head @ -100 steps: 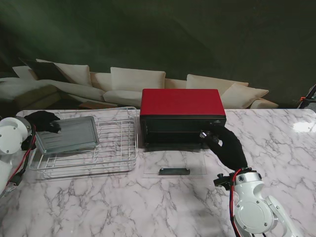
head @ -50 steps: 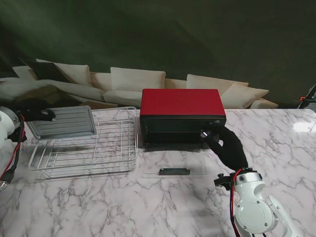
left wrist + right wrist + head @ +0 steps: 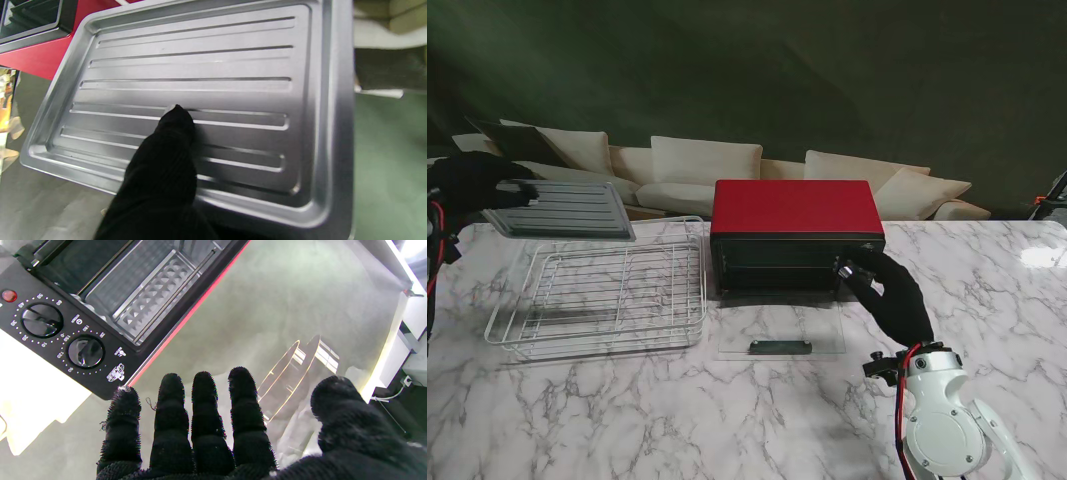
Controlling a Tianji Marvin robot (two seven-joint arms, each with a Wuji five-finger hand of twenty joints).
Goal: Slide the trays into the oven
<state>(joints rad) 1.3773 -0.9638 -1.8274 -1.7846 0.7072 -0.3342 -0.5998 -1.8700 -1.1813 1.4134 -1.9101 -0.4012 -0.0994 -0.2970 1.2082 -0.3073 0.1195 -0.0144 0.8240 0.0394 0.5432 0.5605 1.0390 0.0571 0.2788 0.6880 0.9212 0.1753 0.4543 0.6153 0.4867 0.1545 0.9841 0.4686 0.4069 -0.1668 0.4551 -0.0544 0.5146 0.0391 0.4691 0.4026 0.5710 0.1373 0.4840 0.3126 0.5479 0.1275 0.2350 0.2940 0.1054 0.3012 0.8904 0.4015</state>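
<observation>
First tray lifted, on its way to the open oven.

The oven (image 3: 797,238), door (image 3: 779,333) down, sits right of the left hand (image 3: 467,182), which grips the metal tray (image 3: 562,209) above the wire rack (image 3: 597,297). Next: carry it level across the rack's rim to the mouth. Right hand (image 3: 889,295) spread, empty, beside the oven's front corner.

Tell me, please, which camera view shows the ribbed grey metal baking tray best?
The left wrist view: the ribbed grey metal baking tray fills it, ridges and rim clear. The stand view shows it small, held above the wire rack. The right wrist view misses it.
</observation>
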